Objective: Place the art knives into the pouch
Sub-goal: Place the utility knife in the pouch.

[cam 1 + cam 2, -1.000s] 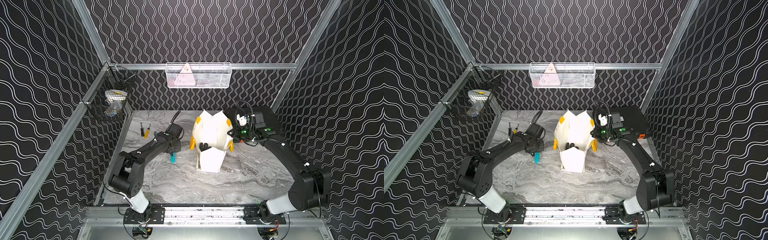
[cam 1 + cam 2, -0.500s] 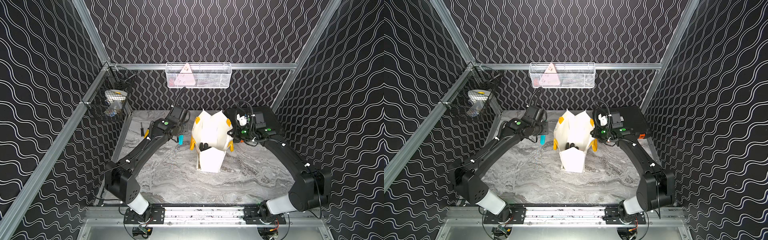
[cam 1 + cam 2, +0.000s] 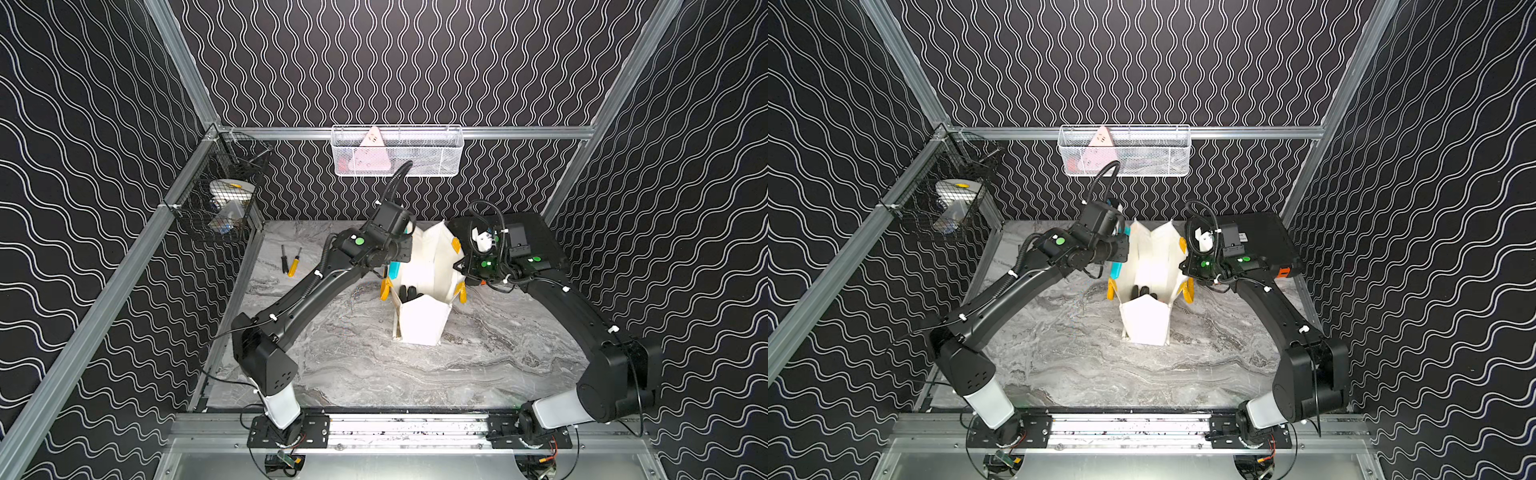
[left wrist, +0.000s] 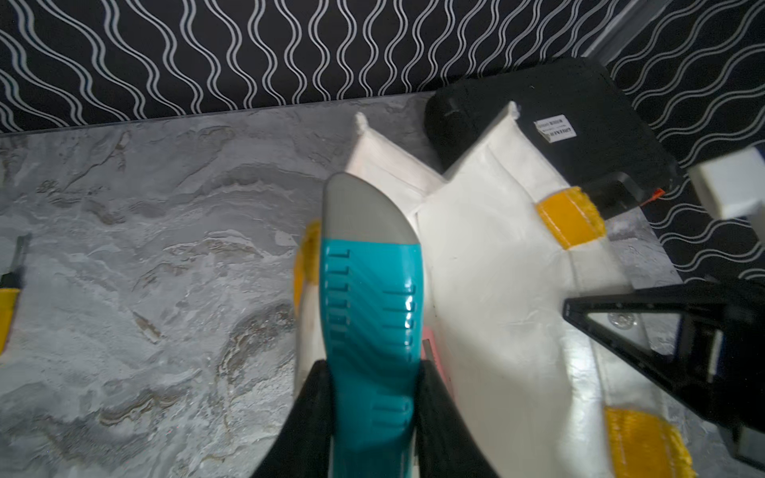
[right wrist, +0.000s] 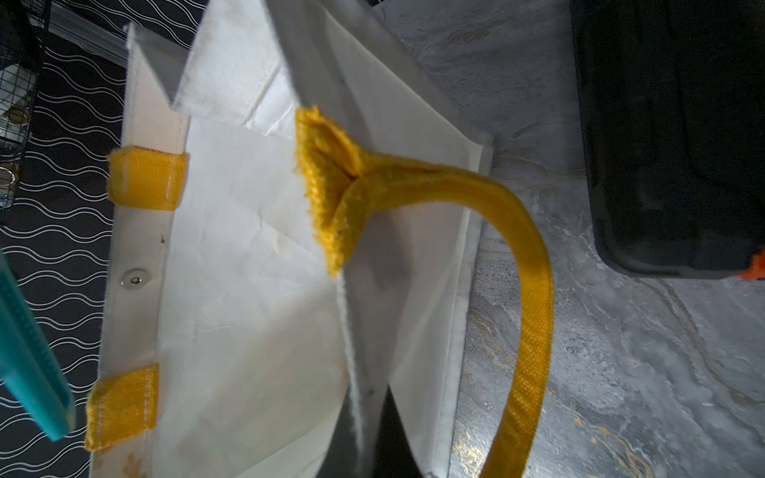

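The pouch (image 3: 424, 322) (image 3: 1148, 320) is a white fabric bag with yellow handles, standing open in the middle of the table. The art knife (image 3: 393, 270) (image 3: 1115, 271) (image 4: 372, 314) has a teal body with a grey end. My left gripper (image 4: 374, 372) is shut on it and holds it in the air at the pouch's left rim, over the pouch's white wall (image 4: 496, 265). My right gripper (image 5: 372, 414) (image 3: 459, 268) is shut on the pouch's right wall (image 5: 248, 289), beside a yellow handle loop (image 5: 530, 314). The knife's teal edge (image 5: 29, 364) shows past the far rim.
A black hard case (image 3: 536, 237) with orange latches lies behind the right arm. Two screwdrivers (image 3: 289, 259) lie at the table's back left. A black wire basket (image 3: 224, 203) hangs on the left rail, a white one (image 3: 397, 151) on the back wall. Dark tools (image 3: 409, 293) sit inside the pouch.
My left arm has lifted the art knife off the table and carried it up and to the right, to the pouch's left rim. The right arm and pouch have not moved.
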Controlling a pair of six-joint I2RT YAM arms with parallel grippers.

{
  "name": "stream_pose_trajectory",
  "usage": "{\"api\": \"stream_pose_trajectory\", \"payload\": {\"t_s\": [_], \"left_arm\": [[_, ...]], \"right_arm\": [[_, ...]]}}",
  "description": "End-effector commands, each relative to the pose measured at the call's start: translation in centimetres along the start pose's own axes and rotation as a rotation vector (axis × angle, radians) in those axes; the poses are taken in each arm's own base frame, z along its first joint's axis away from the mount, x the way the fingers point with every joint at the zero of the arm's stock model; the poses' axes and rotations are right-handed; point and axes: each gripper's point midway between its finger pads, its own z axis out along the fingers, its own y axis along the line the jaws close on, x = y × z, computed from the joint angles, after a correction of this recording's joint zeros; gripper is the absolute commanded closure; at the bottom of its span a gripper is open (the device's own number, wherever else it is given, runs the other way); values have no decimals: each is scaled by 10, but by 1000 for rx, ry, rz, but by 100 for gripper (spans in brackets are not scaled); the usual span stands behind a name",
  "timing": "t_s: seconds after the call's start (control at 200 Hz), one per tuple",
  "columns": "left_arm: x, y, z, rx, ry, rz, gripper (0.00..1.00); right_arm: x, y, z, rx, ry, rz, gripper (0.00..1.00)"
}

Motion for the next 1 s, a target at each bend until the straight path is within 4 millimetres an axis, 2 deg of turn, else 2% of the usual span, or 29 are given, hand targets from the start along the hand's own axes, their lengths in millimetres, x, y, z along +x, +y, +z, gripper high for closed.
{"api": "stream_pose_trajectory", "payload": {"t_s": [0.0, 0.16, 0.33, 0.505, 0.745, 0.996], "left_arm": [[-6, -25, 3, 75, -24, 18, 87], [9, -49, 24, 111, 22, 40, 87], [38, -57, 52, 124, 85, 33, 87], [53, -64, 73, 145, 125, 36, 87], [86, -64, 109, 134, 215, 39, 88], [125, -55, 135, 107, 309, 43, 88]], "right_arm": [[-5, 9, -3, -26, -17, -6, 100], [-5, 11, -3, -27, -16, -9, 100], [-4, 14, -3, -35, -18, -13, 100], [-3, 15, -2, -36, -13, -15, 100], [-3, 16, -1, -36, -13, -21, 100], [-4, 16, -2, -32, -16, -25, 100]]}}
